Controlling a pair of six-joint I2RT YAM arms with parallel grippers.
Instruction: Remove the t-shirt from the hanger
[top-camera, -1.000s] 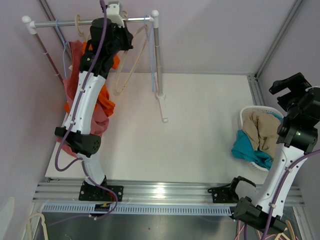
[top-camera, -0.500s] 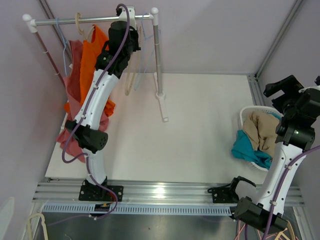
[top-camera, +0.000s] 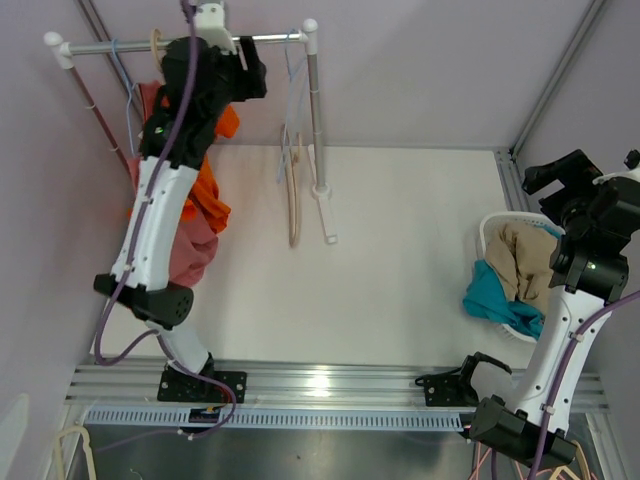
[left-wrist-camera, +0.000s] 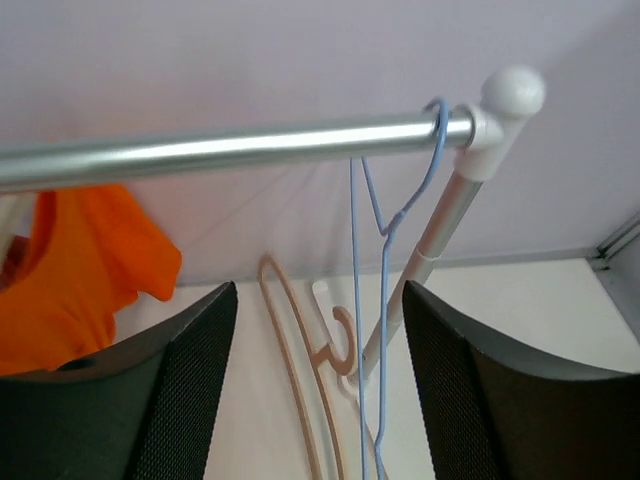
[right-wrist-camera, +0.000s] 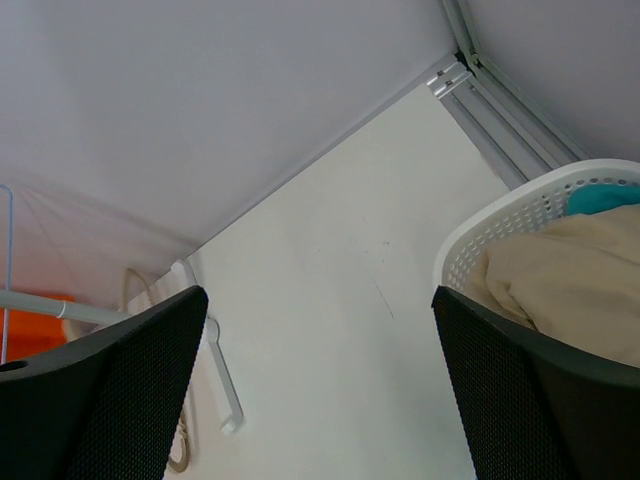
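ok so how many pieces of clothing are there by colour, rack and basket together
orange t-shirt: 1
pink garment: 1
beige garment: 1
teal garment: 1
total: 4

bright even light, faint shadows, glare on the rail (top-camera: 320, 379).

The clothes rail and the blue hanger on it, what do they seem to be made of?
Clothes rail: probably a metal tube, satin silver, with a long bright highlight. Blue hanger: thin wire, apparently plastic-coated or painted, judging by its slender bent hook and even colour.
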